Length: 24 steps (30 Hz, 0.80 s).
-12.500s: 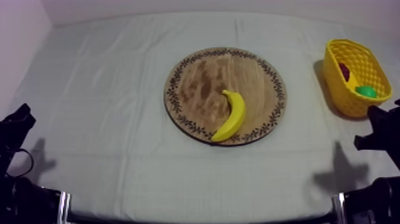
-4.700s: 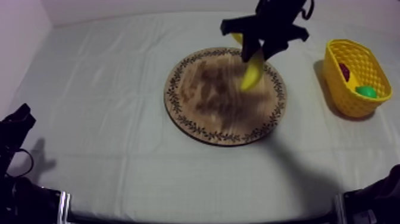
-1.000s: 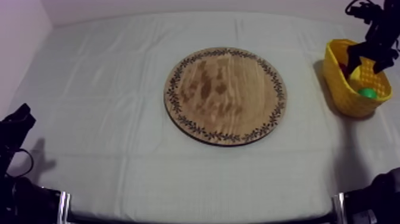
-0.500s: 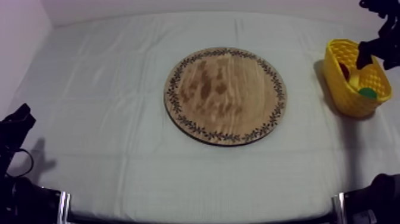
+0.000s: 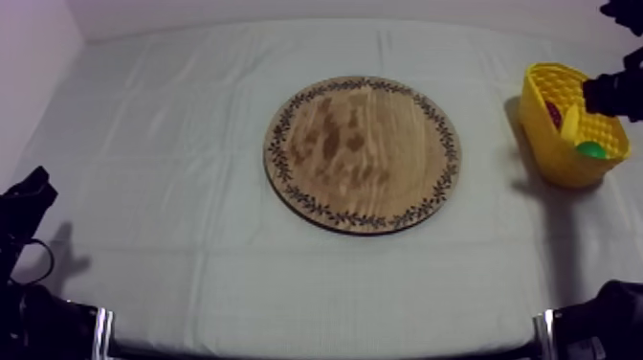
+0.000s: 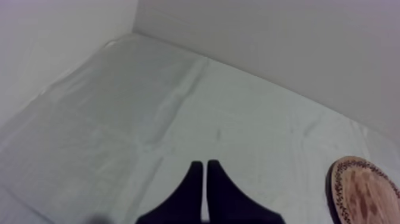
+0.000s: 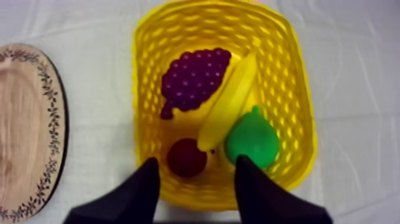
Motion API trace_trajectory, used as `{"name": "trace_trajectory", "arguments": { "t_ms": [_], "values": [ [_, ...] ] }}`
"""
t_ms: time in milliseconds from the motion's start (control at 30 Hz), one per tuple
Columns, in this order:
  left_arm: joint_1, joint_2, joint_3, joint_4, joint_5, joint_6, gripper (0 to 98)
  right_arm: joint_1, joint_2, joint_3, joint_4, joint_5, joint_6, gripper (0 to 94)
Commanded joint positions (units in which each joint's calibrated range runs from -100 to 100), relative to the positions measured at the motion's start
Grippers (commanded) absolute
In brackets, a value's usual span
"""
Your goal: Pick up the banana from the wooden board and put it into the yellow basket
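The job looks done: the banana (image 7: 229,101) lies in the yellow basket (image 7: 144,89) beside the pear (image 7: 253,140), the wooden board (image 5: 364,153) is bare, the right gripper (image 7: 197,162) hangs over the basket with fingers apart, and the left gripper (image 6: 205,168) has its fingers together.

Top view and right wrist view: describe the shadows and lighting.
Top view: the basket throws a soft shadow on the cloth toward the board. Right wrist view: even light on the banana, no hard shadows inside the basket.
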Motion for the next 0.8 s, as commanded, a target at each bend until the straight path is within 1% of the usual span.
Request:
{"name": "trace_trajectory", "arguments": {
  "t_ms": [0, 100, 200, 267, 333, 433, 500, 600, 700, 733, 767],
  "values": [
    [-0.02, 0.02, 0.03, -0.01, -0.01, 0.00, 0.1, 0.26, -5.41, 4.38, -2.86, -2.23, 3.29, 33.4],
    [-0.02, 0.02, 0.03, -0.01, -0.01, 0.00, 0.1, 0.86, -10.83, 10.11, -5.95, -5.62, 6.99, 29.3],
    [-0.02, 0.02, 0.03, -0.01, -0.01, 0.00, 0.1, 1.46, -16.93, 16.32, -9.20, -8.82, 11.76, 22.9],
    [-0.02, 0.02, 0.03, -0.01, -0.01, 0.00, 0.1, 1.69, -21.39, 19.99, -10.84, -9.76, 14.53, 19.2],
    [-0.02, 0.02, 0.03, -0.01, -0.01, 0.00, 0.1, 1.85, -25.89, 23.28, -11.99, -10.16, 16.31, 15.5],
    [-0.02, 0.02, 0.03, -0.01, -0.01, 0.00, 0.1, 1.95, -31.99, 27.65, -13.31, -10.30, 17.94, 6.5],
    [-0.02, 0.02, 0.03, -0.01, -0.01, 0.00, 0.1, 1.97, -35.57, 30.16, -14.03, -9.80, 18.80, 3.4],
    [-0.02, 0.02, 0.03, -0.01, -0.01, 0.00, 0.1, 2.01, -40.48, 33.33, -14.84, -8.11, 20.05, 1.4],
    [-0.02, 0.02, 0.03, -0.01, -0.01, 0.00, 0.1, 2.29, -45.05, 36.76, -16.11, -7.97, 21.03, 0.8],
    [-0.02, 0.02, 0.03, -0.01, -0.01, 0.00, 0.1, 2.45, -46.49, 37.97, -16.55, -8.36, 21.08, 0.7],
    [-0.02, 0.02, 0.03, -0.01, -0.01, 0.00, 0.1, 2.57, -47.92, 39.01, -16.35, -8.80, 20.10, 0.6]
  ]
}}
